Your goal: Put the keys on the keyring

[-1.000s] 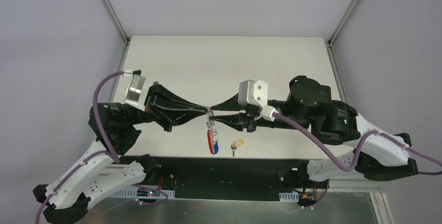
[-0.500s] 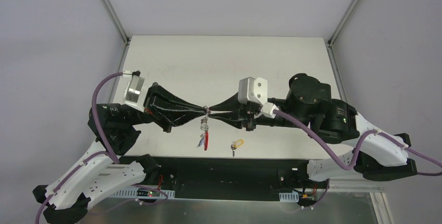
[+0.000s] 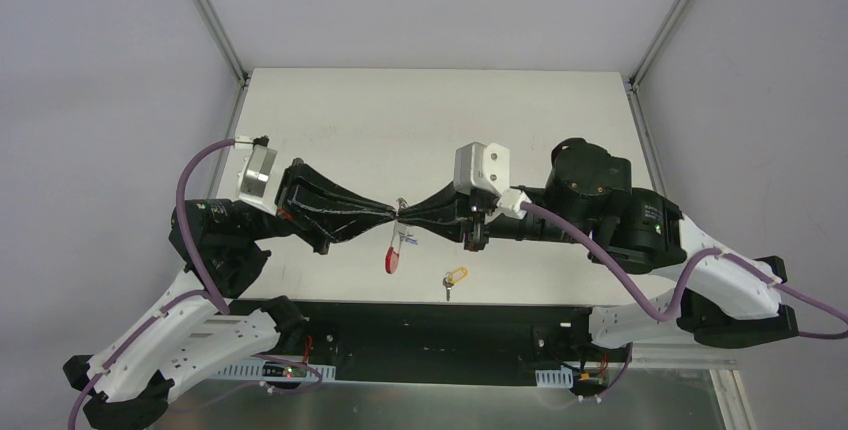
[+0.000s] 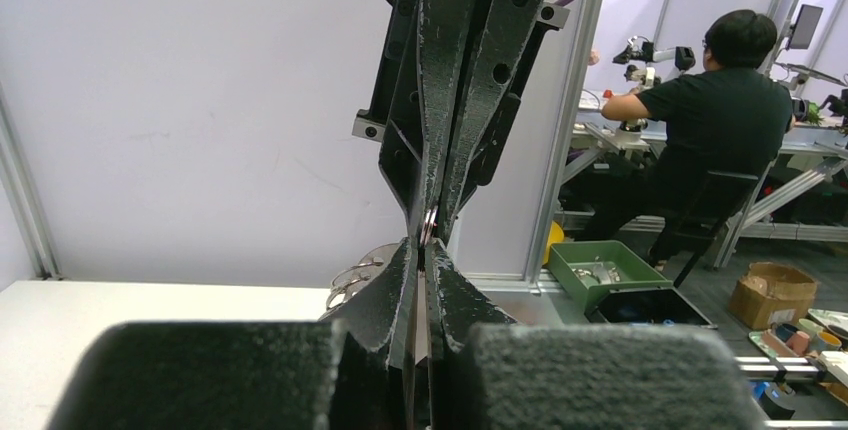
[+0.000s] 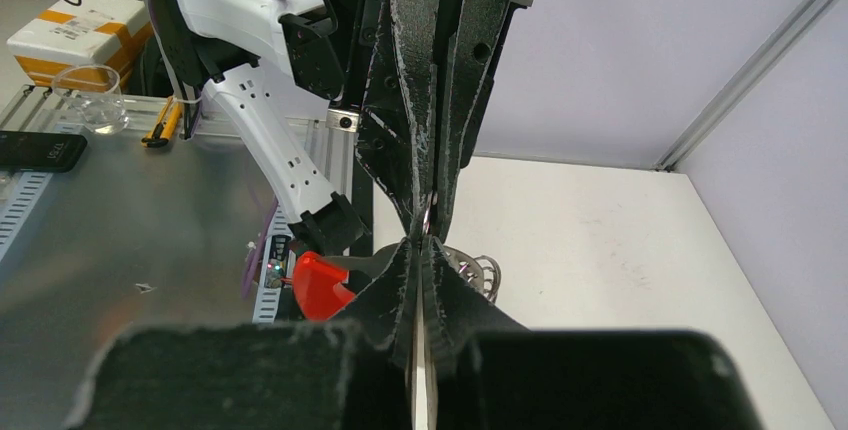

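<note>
White surface [image 3: 330, 120], left jaws and right jaws pinching the thin silver red-strapped keyring [image 3: 392, 257], likely stiff and slippery; the tiny yellow-headed silver key [image 3: 455, 277] looks light, best taken by its head.

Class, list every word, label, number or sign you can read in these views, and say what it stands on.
No text can be read in any view.
Yellow box: any print on it is too blurred to read.
Keyring: too small to show any marking.
</note>
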Action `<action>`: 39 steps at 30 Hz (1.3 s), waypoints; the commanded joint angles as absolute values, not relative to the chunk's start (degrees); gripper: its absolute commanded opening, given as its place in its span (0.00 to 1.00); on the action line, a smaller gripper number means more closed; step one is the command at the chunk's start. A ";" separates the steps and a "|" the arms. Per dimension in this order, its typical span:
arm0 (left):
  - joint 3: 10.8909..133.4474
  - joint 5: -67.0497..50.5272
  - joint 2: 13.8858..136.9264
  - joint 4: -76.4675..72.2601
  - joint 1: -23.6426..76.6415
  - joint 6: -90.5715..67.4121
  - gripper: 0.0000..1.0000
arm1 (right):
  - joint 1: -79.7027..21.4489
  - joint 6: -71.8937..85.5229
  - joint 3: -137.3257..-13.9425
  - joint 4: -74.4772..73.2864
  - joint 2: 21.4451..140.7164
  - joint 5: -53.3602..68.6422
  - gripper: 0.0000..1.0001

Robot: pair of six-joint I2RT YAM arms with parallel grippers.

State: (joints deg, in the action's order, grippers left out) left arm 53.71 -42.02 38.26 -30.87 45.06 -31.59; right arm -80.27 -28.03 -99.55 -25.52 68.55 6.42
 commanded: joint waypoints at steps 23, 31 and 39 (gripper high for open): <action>66.73 -52.33 39.91 -0.66 45.53 -21.61 0.33 | -72.26 -12.23 -100.33 -31.52 65.15 9.57 0.00; 72.57 -48.96 43.77 7.85 45.51 -18.63 0.35 | -68.88 -9.28 -97.33 -33.86 64.60 16.33 0.00; 78.41 -47.72 48.86 15.46 45.52 -19.35 0.34 | -67.74 -6.91 -95.37 -34.98 65.13 16.95 0.00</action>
